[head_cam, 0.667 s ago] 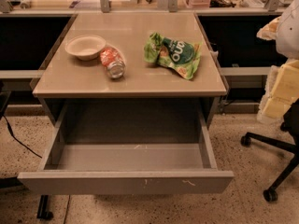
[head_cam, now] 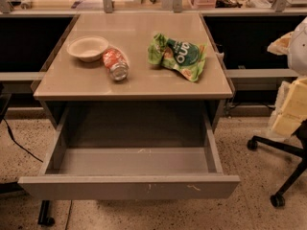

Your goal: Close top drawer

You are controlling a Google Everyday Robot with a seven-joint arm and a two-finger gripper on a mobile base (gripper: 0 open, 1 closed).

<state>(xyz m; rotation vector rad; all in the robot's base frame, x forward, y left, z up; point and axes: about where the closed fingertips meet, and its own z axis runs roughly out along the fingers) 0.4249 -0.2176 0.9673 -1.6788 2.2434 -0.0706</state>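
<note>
Camera view: drawer [head_cam: 129, 187] pulled far out beneath the table [head_cam: 134, 83], its inside bare. The gripper [head_cam: 290, 110] sits at the right edge, well apart from it; its state cannot be told. Closing appears unstarted; the whole push remains.

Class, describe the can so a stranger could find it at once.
On the tan tabletop above the open top drawer, look just right of the white bowl. The can lies on its side, orange with a silver end, unlike the green bag further right. The gripper is at the right edge of the view.
</note>
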